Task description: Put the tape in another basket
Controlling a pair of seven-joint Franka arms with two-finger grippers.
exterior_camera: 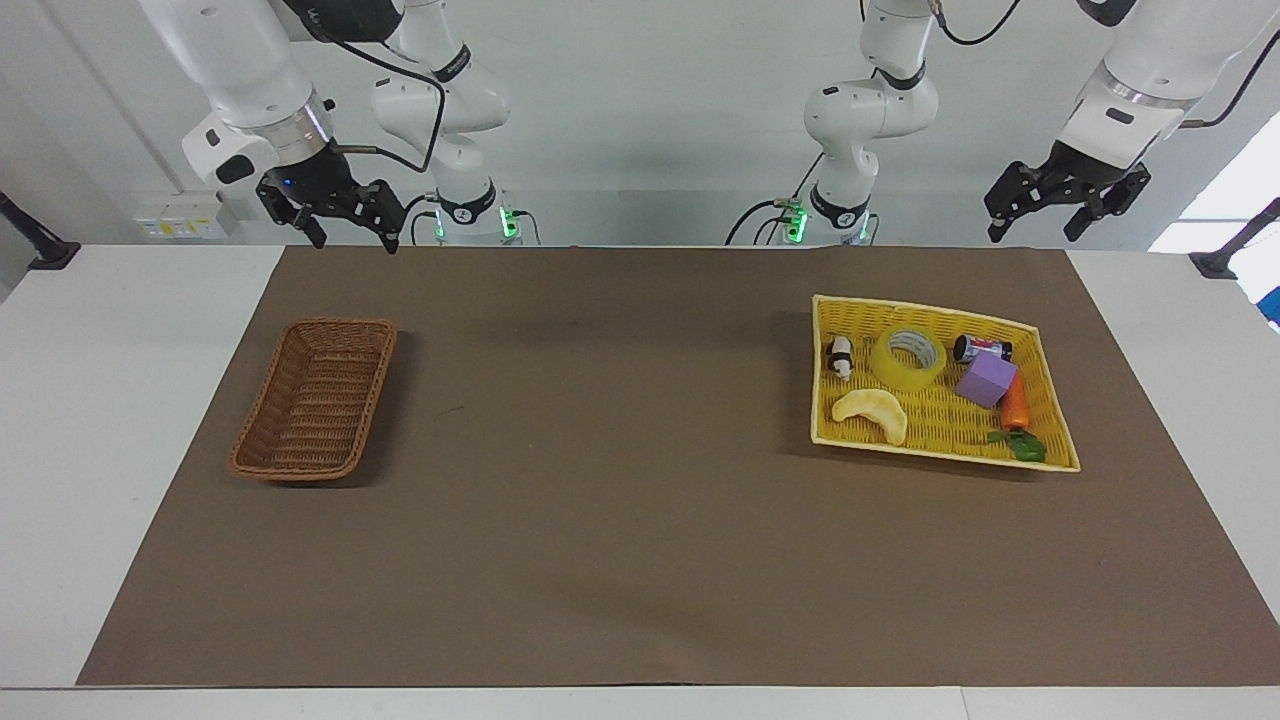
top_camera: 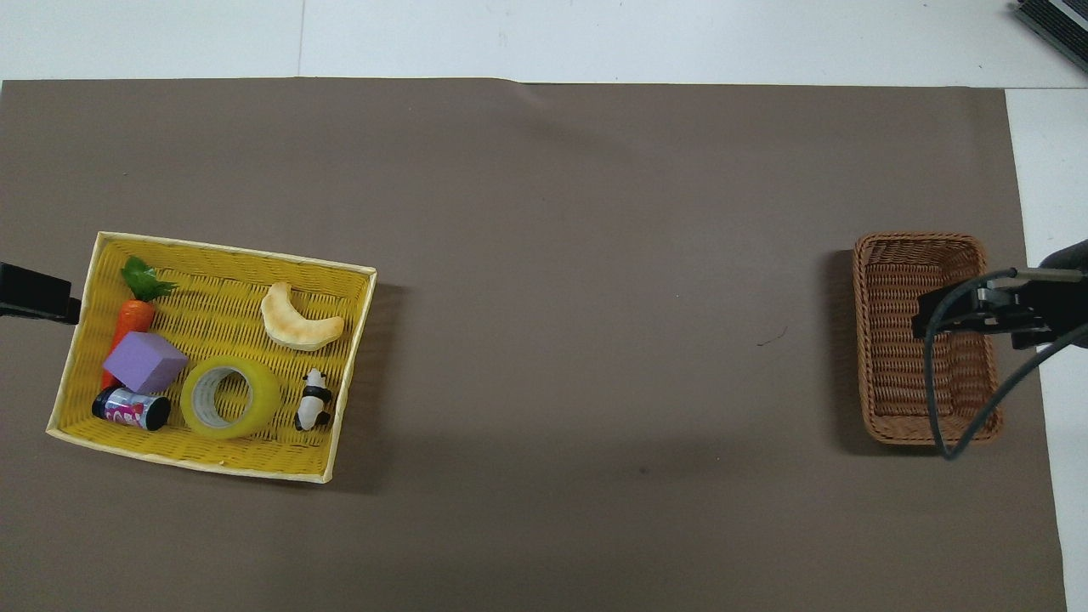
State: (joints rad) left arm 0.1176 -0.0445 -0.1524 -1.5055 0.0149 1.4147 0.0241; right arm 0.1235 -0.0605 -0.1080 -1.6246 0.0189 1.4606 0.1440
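Note:
The tape (exterior_camera: 908, 358), a wide translucent yellow roll with a grey-white core, lies flat in the yellow woven tray (exterior_camera: 815, 372) at the left arm's end; it also shows in the overhead view (top_camera: 229, 397). The brown wicker basket (exterior_camera: 340, 326) stands empty at the right arm's end and shows in the overhead view (top_camera: 918, 243). My left gripper (exterior_camera: 1032, 232) hangs open and empty, raised beside the tray; only its tip (top_camera: 34, 293) shows from overhead. My right gripper (exterior_camera: 352, 240) hangs open and empty, raised, and overlaps the basket in the overhead view (top_camera: 943, 314).
The tray (top_camera: 221, 252) also holds a pale yellow crescent piece (top_camera: 299, 319), a panda figure (top_camera: 314, 399), a purple block (top_camera: 144, 362), a small can (top_camera: 132, 409) and a toy carrot (top_camera: 132, 316). A brown mat (exterior_camera: 620, 450) covers the table.

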